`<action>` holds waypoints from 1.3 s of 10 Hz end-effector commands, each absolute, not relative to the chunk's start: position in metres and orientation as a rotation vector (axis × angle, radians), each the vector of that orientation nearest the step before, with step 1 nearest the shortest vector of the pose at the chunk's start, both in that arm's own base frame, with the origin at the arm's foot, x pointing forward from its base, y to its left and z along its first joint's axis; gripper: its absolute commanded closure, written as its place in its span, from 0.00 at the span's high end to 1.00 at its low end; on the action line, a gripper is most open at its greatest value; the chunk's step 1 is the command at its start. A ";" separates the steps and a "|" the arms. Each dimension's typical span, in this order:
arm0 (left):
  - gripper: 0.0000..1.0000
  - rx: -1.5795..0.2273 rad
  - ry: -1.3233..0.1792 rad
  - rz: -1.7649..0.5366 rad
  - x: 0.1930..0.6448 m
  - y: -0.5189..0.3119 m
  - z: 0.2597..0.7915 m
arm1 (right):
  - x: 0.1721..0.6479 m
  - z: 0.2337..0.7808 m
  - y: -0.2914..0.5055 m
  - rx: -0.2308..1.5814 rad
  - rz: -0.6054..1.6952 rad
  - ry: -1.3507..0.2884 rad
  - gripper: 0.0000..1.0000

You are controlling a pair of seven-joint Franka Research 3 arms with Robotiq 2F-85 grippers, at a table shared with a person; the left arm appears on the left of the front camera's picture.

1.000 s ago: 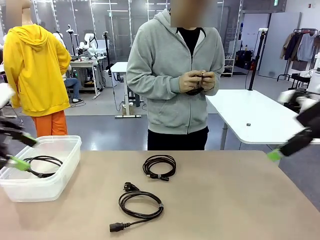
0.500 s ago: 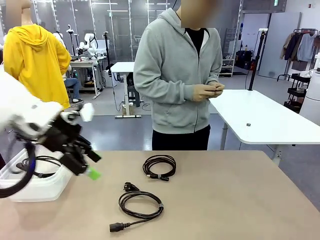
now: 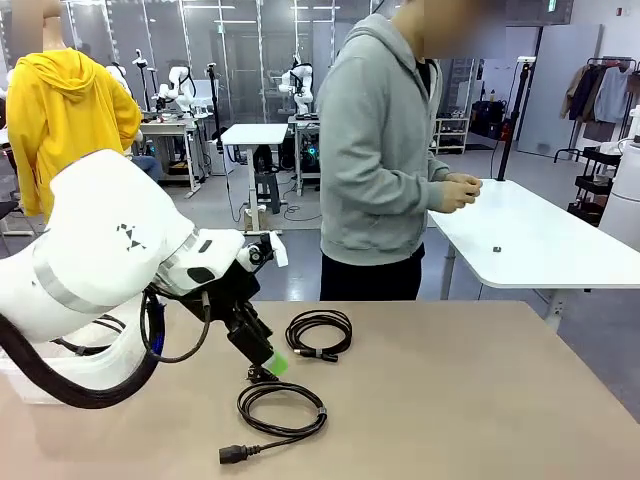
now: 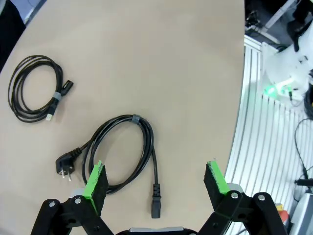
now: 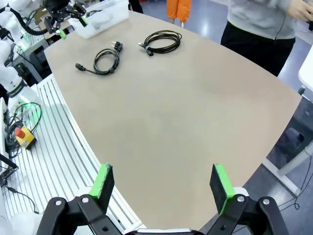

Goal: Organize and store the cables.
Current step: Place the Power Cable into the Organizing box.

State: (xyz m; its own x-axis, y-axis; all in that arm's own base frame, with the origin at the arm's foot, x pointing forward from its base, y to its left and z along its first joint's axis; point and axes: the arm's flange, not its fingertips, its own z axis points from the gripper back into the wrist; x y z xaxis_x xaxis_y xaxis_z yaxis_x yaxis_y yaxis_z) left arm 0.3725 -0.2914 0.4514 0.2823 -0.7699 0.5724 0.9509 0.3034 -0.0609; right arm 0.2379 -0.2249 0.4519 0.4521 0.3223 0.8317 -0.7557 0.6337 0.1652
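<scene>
Two coiled black cables lie on the tan table [image 3: 450, 400]. The larger one, a power cable [image 3: 282, 408] with a plug and a connector, sits near the front, and a smaller coil [image 3: 320, 333] lies behind it. My left gripper [image 3: 270, 365] hangs open well above the table, near the power cable's plug end. In the left wrist view the power cable [image 4: 149, 147] lies between and ahead of the open gripper [image 4: 156, 178], and the small coil [image 4: 55, 98] is off to the upper left. My right gripper [image 5: 162, 180] stands open and holds nothing, high over the table's edge, far from both cables [image 5: 106, 59] [image 5: 161, 40].
A clear plastic bin [image 5: 100, 17] stands at the table's left end, mostly hidden behind my left arm in the front view. A person in a grey hoodie [image 3: 385, 150] stands at the far side, turned toward a white table [image 3: 520, 240].
My left arm swung from the bin rightward to above the power cable. The right gripper left the front view. The person turned toward the white table.
</scene>
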 end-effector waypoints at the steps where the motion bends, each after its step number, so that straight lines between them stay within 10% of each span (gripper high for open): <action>1: 1.00 -0.435 -0.495 -1.191 0.372 -0.275 0.455 | 0.235 0.458 -0.225 0.579 0.716 -0.877 1.00; 13: 1.00 -0.301 -0.248 -1.185 0.402 -0.402 0.390 | 0.235 0.458 -0.225 0.579 0.716 -0.877 1.00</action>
